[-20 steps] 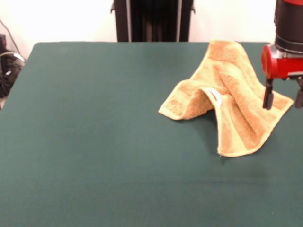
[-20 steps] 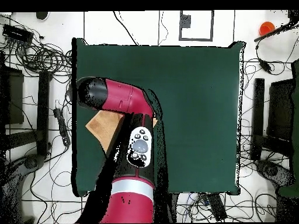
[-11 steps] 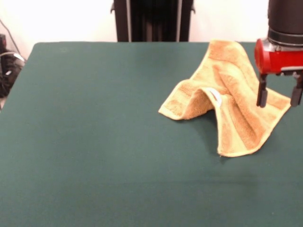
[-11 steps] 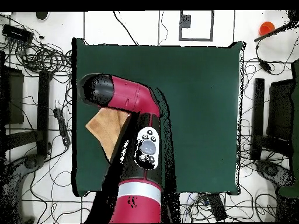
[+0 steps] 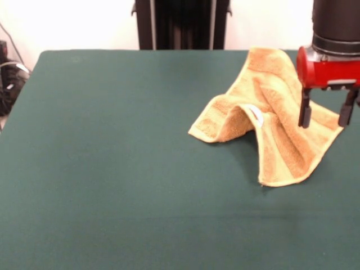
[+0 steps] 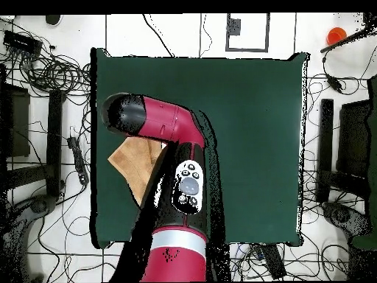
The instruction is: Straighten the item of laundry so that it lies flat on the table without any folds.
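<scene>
Closest to us in the front view we've just got a big bare stretch of the large rectangular table covered in plain dark green felt-like cloth. Nothing else sits on that part.

Moving further back and over to the right side of that view, we hit the small golden-orange terry towel with paler woven border bands. It's definitely not flat. The nearest corner lies on the cloth toward the right, and from there the fabric rises into a hump with a tunnel-like gap under it. A small white label sits right on the crest of that fold. To the left of the hump one flap drops back onto the table, and the rest of the towel runs away toward the far edge of the table.

Over the right part of the towel we see the red and black gripper, its two dark fingers pointing down and spread fairly wide, nothing between them. The tips don't touch the fabric.

From overhead, the red arm covers much of the towel, which shows near the table's left edge.
</scene>
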Controlling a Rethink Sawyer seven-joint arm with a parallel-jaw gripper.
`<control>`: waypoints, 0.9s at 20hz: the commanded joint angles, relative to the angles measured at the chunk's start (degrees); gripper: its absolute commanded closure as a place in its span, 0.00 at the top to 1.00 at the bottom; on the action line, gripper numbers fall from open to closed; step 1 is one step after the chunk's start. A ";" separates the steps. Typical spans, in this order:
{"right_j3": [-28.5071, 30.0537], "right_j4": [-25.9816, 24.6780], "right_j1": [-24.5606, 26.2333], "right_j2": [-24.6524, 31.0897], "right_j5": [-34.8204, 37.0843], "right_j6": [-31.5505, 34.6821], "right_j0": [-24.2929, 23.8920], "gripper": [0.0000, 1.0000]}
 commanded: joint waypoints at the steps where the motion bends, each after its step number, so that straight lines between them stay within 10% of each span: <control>1: 3.18 -3.79 1.80 6.67 6.20 1.98 -0.65 1.00; 18: 3.65 -7.62 0.35 8.56 7.21 2.02 -2.77 1.00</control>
